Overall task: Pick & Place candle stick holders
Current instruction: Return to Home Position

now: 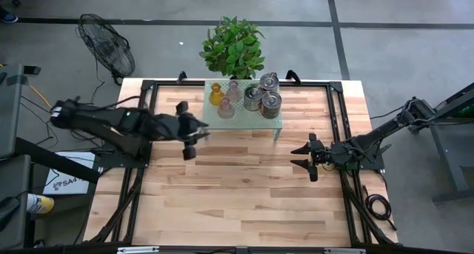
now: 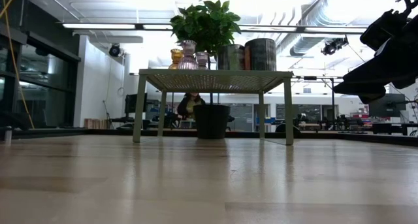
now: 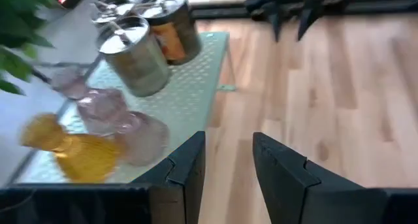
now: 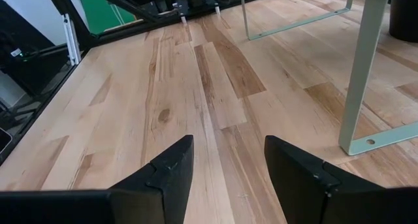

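Holders of glass (image 1: 224, 100) on the shelf (image 1: 248, 121) look slippery and fragile, 3 metal holders (image 1: 264, 95) sturdier, best pinched at the rim; left gripper (image 1: 197, 139) and right gripper (image 1: 295, 157) gape empty.

Glossy metal holders (image 1: 270, 104) and smooth glass holders (image 1: 225, 108) stand on a matt perforated metal shelf (image 1: 244, 118).

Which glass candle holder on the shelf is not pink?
The amber-orange holder, at the green shelf's left end; both glass holders beside it are pale pink.
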### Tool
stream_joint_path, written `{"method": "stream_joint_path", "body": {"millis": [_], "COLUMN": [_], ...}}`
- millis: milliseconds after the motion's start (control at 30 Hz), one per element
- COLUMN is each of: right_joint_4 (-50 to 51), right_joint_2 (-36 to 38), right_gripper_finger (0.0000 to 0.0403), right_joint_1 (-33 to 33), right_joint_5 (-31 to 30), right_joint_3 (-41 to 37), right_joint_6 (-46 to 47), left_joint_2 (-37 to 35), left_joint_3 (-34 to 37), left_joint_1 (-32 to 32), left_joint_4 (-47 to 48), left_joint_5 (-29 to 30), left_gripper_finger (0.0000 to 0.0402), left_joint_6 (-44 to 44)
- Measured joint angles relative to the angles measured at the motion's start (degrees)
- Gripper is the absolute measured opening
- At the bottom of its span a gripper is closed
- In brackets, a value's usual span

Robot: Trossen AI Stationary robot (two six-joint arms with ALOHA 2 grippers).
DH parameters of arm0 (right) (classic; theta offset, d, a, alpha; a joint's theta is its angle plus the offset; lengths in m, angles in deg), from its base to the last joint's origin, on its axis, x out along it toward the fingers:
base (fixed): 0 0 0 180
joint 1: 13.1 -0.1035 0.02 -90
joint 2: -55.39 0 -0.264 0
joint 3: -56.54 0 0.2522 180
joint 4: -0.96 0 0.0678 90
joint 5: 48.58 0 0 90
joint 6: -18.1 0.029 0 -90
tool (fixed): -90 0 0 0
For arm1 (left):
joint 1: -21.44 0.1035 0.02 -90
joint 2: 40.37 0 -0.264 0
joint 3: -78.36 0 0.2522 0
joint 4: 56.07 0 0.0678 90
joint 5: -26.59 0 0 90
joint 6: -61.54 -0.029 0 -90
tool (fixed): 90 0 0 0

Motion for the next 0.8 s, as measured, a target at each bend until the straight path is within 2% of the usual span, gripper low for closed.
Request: {"method": "stream_joint_path", "body": {"millis": [133, 233, 333, 467, 533, 700, 800], "right_joint_4": [-0.12, -2.01, -2.16, -2.06, -2.62, -3.43, -3.67], "right_joint_2": [-0.01, 0.02, -0.01, 0.00, -0.01, 0.04, 0.64], "right_gripper_finger": [0.0183, 0.0183, 0.0183, 0.0183, 0.0183, 0.0183, 0.0183], "right_joint_1": [-0.01, 0.01, 0.02, 0.02, 0.01, 0.54, 1.53], "right_joint_5": [-0.36, -2.37, -2.36, -1.21, -0.16, -0.04, 6.95], "right_joint_3": [-0.01, 0.00, 0.00, 0.01, 0.00, -0.01, -0.01], "right_joint_6": [-1.91, -11.88, -18.99, -23.42, -22.80, -10.86, -11.85], "left_joint_2": [-9.64, -15.12, -19.26, -22.65, -23.74, -25.60, -26.49], "left_joint_3": [16.37, 26.86, 35.30, 44.00, 47.49, 55.66, 59.86], "left_joint_1": [0.01, 0.00, -0.01, 0.01, 0.01, 0.01, 0.01], "left_joint_4": [-15.51, -24.93, -30.69, -36.65, -40.06, -49.33, -55.52], "left_joint_5": [-6.24, -10.30, -10.97, -10.84, -10.84, -10.82, -10.80], "left_gripper_finger": [0.0124, 0.0124, 0.0124, 0.0124, 0.0124, 0.0124, 0.0124], "left_joint_6": [-1.76, -1.52, 0.51, 2.62, 2.98, 3.03, 3.03]}}
